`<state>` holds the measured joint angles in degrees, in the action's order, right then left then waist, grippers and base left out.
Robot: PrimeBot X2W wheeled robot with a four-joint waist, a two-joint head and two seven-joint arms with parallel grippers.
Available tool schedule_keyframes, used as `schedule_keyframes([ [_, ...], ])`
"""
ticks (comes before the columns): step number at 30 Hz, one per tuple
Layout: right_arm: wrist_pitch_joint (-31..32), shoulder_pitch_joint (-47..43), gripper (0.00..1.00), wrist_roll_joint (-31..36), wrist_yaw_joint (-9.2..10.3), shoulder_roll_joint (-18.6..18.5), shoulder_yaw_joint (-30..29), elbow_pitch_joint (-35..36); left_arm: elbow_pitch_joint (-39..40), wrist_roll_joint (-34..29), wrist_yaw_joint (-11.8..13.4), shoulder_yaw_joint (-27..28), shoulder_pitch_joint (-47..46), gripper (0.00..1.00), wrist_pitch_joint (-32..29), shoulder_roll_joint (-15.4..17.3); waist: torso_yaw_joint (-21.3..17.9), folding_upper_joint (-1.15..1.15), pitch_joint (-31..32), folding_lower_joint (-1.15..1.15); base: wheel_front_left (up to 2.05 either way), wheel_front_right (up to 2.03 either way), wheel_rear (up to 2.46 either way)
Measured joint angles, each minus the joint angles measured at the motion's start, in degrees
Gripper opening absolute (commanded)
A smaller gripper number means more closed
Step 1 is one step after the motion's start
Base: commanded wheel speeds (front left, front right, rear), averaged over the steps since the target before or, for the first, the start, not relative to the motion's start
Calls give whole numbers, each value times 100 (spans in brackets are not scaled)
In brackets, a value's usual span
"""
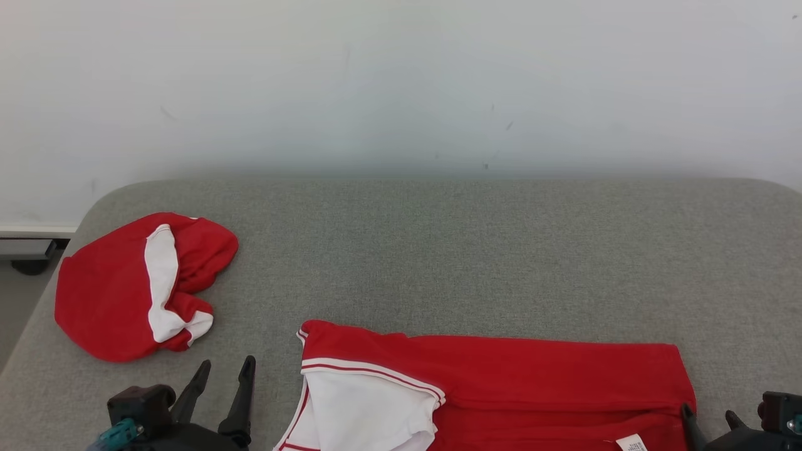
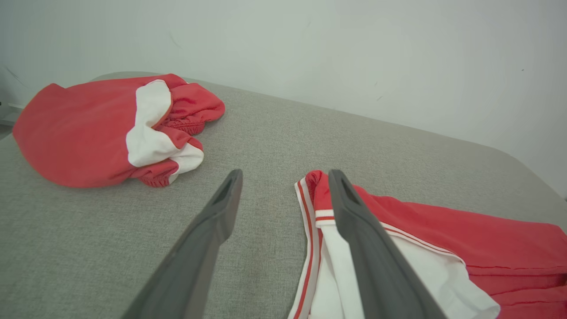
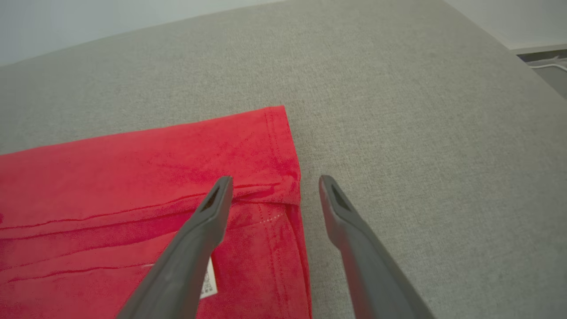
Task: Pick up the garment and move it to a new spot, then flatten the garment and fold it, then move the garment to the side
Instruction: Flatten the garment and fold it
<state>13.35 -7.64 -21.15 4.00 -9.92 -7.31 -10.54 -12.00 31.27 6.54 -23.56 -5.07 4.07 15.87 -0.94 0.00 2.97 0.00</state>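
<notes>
The garment point(image 1: 532, 376) is red with a white, red-striped sleeve and lies flat along the near edge of the grey padded surface point(image 1: 438, 250), its lower part folded over. My left gripper point(image 1: 227, 362) is open just left of the sleeve end. In the left wrist view the left gripper point(image 2: 285, 173) has one finger over the striped sleeve of the garment point(image 2: 465, 235) and holds nothing. My right gripper point(image 1: 708, 411) is open at the garment's right end. In the right wrist view the right gripper point(image 3: 275, 179) straddles the hemmed corner of the garment point(image 3: 133, 177), near a white label point(image 3: 208, 281).
A second red and white garment point(image 1: 125, 288) lies crumpled at the far left of the surface, also in the left wrist view point(image 2: 102, 133). A pale wall point(image 1: 401, 81) stands behind. The surface drops to the floor point(image 1: 19, 300) at the left edge.
</notes>
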Motion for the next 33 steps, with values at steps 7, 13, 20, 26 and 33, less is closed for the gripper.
schedule_keyframes([
  [7, 282, 354, 100, -63, 59, -49, -63, -557, -32, -7, -1, -90, -85, 100, -2, -67, 55, 0, -97, 0, 0, 0, 0],
  [13, 380, 575, 100, -152, 103, 18, -83, -933, -52, -7, -7, -111, -135, 100, -47, -70, 82, 0, -146, 0, 0, 0, 0],
  [20, 380, 595, 100, -147, 154, 19, -112, -1240, -88, -8, -54, -151, -222, 100, -52, -115, 149, 0, -203, 1, 0, 0, 0],
  [26, 327, 837, 100, -144, 155, 51, -79, -1415, -120, -8, -54, -154, -228, 100, -52, -124, 184, 0, -236, 0, 0, 0, 0],
  [33, 267, 832, 100, -144, 154, 66, -93, -1489, -144, -8, -101, -190, -259, 100, -53, -130, 267, 0, -276, 0, 0, 0, 0],
])
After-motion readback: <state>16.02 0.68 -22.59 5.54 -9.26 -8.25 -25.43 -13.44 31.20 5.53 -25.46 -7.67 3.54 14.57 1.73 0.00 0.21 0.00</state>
